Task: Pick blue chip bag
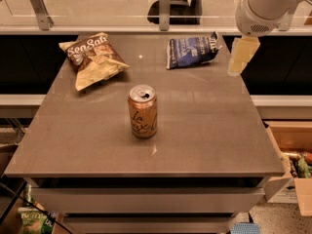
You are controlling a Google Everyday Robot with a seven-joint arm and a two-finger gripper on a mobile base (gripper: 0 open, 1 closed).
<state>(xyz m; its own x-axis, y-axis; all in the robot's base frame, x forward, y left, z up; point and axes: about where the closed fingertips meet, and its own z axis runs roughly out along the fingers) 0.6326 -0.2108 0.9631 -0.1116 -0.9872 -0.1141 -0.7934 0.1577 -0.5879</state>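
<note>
Tan chip bag (92, 57) is lying on the table (204, 130) behind and left of the can (143, 111), which is standing upright near the middle. Blue chip bag (191, 50) is lying flat behind and right of the can, near the far edge. Gripper (241, 57) is hanging in the air further right of the can, just past that bag's right end and apart from it; can't tell if it's open or closed.

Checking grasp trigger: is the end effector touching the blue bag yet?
Apart. The camera view shows the end effector hanging right of the blue bag, with bare table plainly between them.
</note>
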